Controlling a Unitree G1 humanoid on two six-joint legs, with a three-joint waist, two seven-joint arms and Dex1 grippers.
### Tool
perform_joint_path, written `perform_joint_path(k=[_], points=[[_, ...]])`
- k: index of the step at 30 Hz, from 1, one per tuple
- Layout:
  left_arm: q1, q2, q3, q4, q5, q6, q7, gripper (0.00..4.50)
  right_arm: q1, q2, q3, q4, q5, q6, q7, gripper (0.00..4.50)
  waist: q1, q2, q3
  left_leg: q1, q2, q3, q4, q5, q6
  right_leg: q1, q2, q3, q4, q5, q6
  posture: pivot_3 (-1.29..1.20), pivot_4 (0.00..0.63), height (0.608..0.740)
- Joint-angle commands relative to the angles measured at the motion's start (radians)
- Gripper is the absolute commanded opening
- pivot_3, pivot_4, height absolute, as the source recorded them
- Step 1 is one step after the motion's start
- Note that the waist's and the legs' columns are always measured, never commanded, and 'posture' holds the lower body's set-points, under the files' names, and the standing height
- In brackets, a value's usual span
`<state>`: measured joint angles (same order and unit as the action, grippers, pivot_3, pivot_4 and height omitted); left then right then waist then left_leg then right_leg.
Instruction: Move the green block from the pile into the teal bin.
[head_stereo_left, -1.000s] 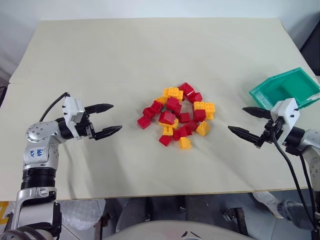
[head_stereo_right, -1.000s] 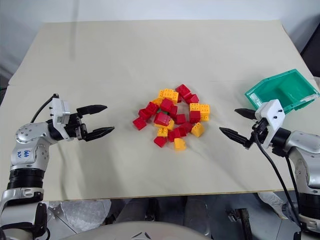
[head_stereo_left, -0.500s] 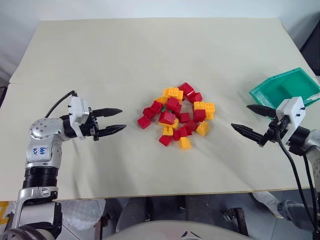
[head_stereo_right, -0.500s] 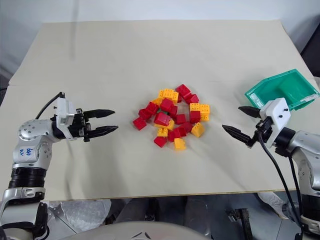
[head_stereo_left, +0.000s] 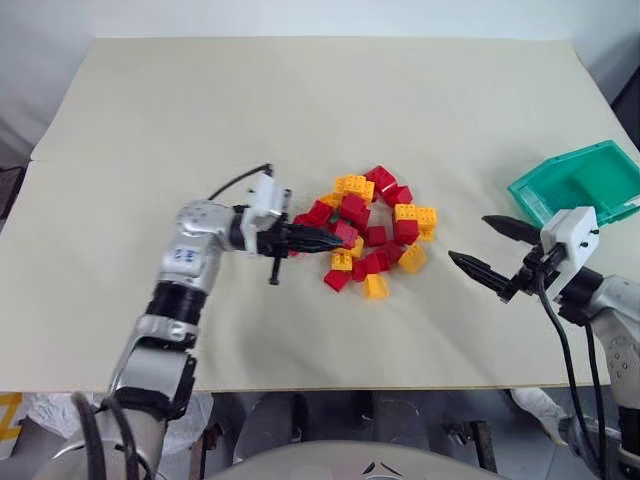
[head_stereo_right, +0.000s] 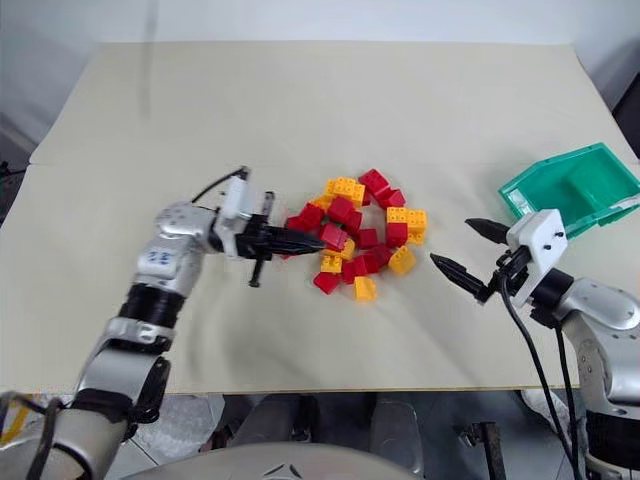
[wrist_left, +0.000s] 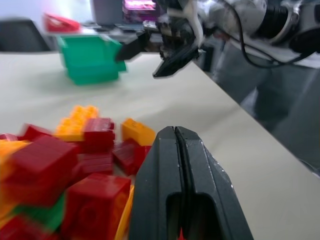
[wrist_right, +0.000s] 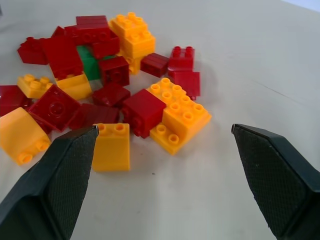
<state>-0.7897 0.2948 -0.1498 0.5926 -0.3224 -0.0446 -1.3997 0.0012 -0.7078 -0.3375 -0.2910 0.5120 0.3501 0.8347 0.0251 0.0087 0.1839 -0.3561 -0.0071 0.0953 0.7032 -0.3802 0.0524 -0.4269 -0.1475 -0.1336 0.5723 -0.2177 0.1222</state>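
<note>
Left gripper (head_stereo_left: 335, 241) now closed, at pile (head_stereo_left: 375, 235).

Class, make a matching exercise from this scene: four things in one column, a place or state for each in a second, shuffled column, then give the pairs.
Things:
1. left gripper
2. right gripper
3. green block
4. teal bin

Places or states:
A. half buried among red bricks
B. jaws shut, tip at the pile
C. at the table's right edge
D. jaws open, apart from the pile

Pairs: 1-B, 2-D, 3-A, 4-C
</note>
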Motion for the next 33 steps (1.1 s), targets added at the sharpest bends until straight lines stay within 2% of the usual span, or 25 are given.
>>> perform_joint_path(k=[1, 5, 8, 12, 16, 20, 23, 27, 33], points=[[-0.072, -0.045, -0.009, 0.184, 0.076, -0.126, 0.033, 0.01, 0.037, 0.015, -0.048, -0.069, 0.017, -0.007, -0.036, 4.5, 0.0, 0.0, 0.0, 0.0, 0.0, 0.0, 0.0, 0.0, 0.0, 0.0, 0.0, 0.0, 0.0, 0.0, 0.0, 0.0, 0.15, 0.74], [-0.205, -0.099, 0.006, 0.436, 0.182, -0.238, 0.24, 0.01, 0.077, 0.027, -0.068, -0.1, 0.021, -0.01, -0.064, 4.5, 0.001, -0.002, 0.001, 0.0, 0.0, 0.0, 0.0, 0.0, 0.001, 0.0, 0.0, 0.0, 0.0, 0.001, 0.0, 0.0, 0.15, 0.74], [-0.286, -0.11, 0.037, 0.556, 0.217, -0.242, 0.406, 0.01, 0.088, 0.032, -0.073, -0.111, 0.022, -0.011, -0.081, 4.5, 0.001, -0.003, 0.001, 0.0, 0.001, 0.0, 0.0, 0.0, 0.001, 0.0, 0.0, 0.001, -0.001, 0.002, 0.0, 0.0, 0.15, 0.74], [-0.341, -0.104, 0.088, 0.633, 0.233, -0.213, 0.553, 0.01, 0.09, 0.035, -0.072, -0.111, 0.021, -0.017, -0.091, 4.5, 0.001, -0.003, 0.001, -0.001, 0.001, 0.0, 0.0, 0.0, 0.002, 0.0, 0.0, 0.0, -0.002, 0.002, 0.001, 0.0, 0.15, 0.74], [-0.35, -0.09, 0.108, 0.663, 0.261, -0.198, 0.629, 0.01, 0.078, 0.04, -0.062, -0.104, 0.019, -0.021, -0.1, 4.5, 0.0, -0.003, 0.002, -0.001, 0.0, 0.0, 0.0, -0.001, 0.003, 0.0, 0.0, 0.0, -0.002, 0.002, 0.001, 0.0, 0.15, 0.74], [-0.346, -0.096, 0.13, 0.661, 0.258, -0.18, 0.606, 0.01, 0.052, 0.04, -0.049, -0.088, 0.016, -0.02, -0.103, 4.5, 0.0, -0.003, 0.002, -0.001, 0.0, 0.0, 0.0, -0.001, 0.003, 0.0, 0.0, 0.0, -0.002, 0.002, 0.001, 0.0, 0.15, 0.74], [-0.327, -0.118, 0.133, 0.635, 0.246, -0.166, 0.489, 0.01, 0.03, 0.039, -0.042, -0.072, 0.013, -0.021, -0.097, 4.5, 0.004, -0.003, 0.002, -0.001, 0.0, 0.0, 0.0, 0.0, 0.003, 0.0, 0.0, 0.0, -0.003, 0.002, 0.001, 0.0, 0.15, 0.74], [-0.258, -0.13, 0.105, 0.533, 0.241, -0.143, 0.313, 0.01, 0.0, 0.027, -0.041, -0.05, 0.013, -0.02, -0.084, 4.5, 0.0, -0.003, 0.002, -0.002, 0.0, 0.0, 0.0, -0.001, 0.003, 0.0, 0.0, 0.0, -0.003, 0.002, 0.001, 0.0, 0.15, 0.74], [-0.157, -0.099, 0.086, 0.354, 0.232, -0.063, 0.216, 0.01, -0.04, 0.014, -0.038, -0.015, 0.009, -0.019, -0.069, 4.5, -0.002, -0.003, 0.001, -0.001, 0.001, 0.001, 0.0, 0.0, 0.003, 0.0, 0.0, 0.0, -0.003, 0.002, 0.001, 0.0, 0.15, 0.74]])
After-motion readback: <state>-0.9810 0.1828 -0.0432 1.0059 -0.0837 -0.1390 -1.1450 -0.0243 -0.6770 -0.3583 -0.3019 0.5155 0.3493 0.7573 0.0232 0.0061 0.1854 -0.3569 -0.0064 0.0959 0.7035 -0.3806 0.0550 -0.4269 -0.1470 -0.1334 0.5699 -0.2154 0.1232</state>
